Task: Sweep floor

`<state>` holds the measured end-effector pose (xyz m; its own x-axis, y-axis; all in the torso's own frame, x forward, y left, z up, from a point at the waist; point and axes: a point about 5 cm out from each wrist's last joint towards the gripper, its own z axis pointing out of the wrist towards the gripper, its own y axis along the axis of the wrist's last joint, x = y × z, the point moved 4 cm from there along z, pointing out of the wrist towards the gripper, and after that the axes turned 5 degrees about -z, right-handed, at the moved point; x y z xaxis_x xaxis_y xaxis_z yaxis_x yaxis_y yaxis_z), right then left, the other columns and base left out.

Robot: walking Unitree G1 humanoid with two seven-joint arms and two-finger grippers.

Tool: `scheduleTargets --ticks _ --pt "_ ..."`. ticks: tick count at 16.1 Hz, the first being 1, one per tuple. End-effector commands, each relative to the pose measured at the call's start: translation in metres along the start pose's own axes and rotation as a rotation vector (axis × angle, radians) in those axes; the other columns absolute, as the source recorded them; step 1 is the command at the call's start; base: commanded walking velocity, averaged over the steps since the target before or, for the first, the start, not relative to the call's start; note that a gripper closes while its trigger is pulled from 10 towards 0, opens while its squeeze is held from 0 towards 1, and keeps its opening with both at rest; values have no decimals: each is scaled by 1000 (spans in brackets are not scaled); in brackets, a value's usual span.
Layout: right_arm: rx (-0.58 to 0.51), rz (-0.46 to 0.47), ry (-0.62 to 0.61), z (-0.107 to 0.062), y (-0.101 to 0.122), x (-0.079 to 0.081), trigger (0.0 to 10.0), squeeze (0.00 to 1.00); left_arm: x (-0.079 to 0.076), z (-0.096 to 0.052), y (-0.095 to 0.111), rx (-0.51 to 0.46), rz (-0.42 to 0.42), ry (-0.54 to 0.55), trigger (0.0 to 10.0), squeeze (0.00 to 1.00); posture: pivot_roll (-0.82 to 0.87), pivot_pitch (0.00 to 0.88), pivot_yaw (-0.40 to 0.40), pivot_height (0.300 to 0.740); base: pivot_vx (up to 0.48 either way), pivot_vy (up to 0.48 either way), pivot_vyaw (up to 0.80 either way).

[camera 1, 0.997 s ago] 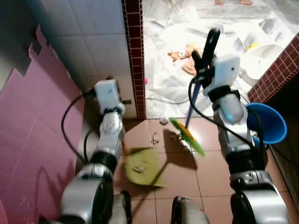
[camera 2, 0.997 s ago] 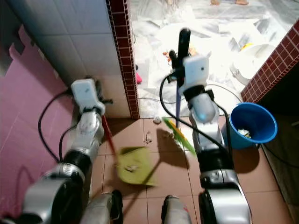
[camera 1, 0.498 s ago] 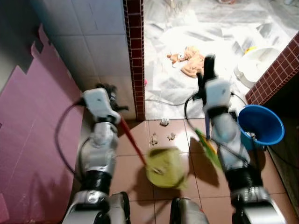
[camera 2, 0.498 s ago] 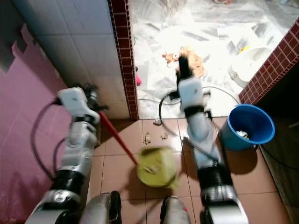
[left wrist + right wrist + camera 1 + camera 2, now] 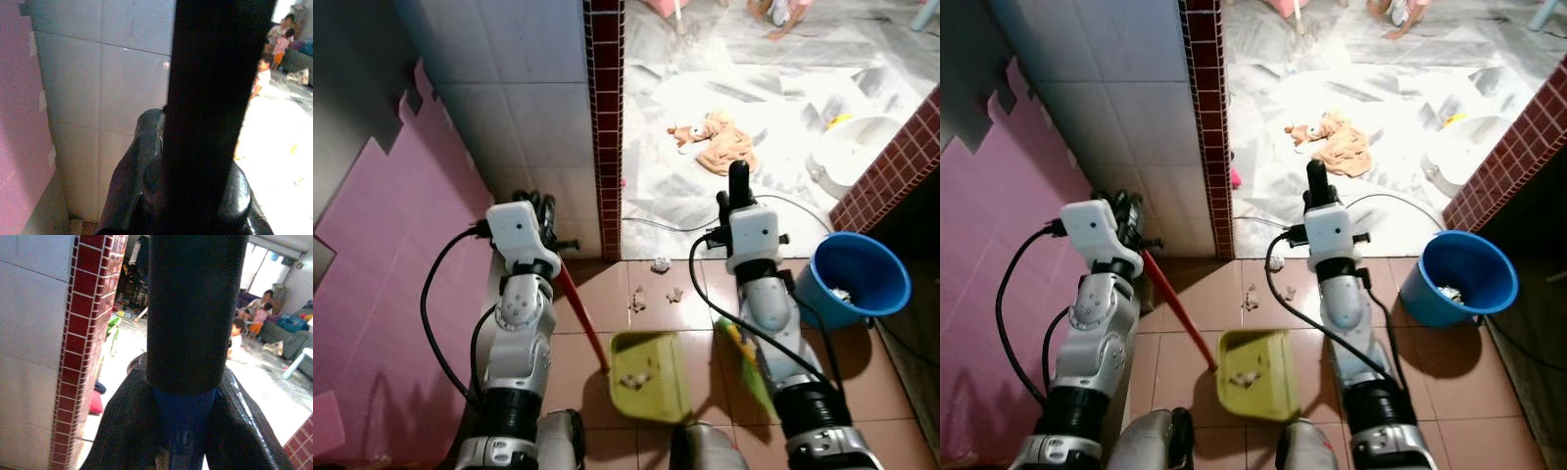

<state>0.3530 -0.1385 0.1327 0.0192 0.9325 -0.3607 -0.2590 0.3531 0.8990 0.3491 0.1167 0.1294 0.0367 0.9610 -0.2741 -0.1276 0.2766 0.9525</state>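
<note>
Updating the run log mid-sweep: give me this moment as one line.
left gripper: shut on dustpan handle | right gripper: shut on broom | scraps in dustpan | debris on tiles | bucket right
</note>
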Motion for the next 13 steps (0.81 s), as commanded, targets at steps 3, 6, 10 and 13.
scheduleTargets --ticks 3,6,10,13 --pt "19 48 5 1 -1 6 10000 0 -9 1 22 -75 20 -37 10000 0 -19 55 10 740 0 0 -202" --pt "13 44 17 4 2 11 10000 0 -14 -3 23 -63 41 -69 10000 0 -25 56 11 740 0 0 -800" --pt "4 48 24 10 7 13 10000 0 -24 -3 30 -66 29 -86 10000 0 -34 58 14 740 0 -323 -545" --pt "2 54 35 10 8 16 10000 0 -26 -2 35 -73 31 -94 10000 0 -31 58 10 740 0 -362 -515"
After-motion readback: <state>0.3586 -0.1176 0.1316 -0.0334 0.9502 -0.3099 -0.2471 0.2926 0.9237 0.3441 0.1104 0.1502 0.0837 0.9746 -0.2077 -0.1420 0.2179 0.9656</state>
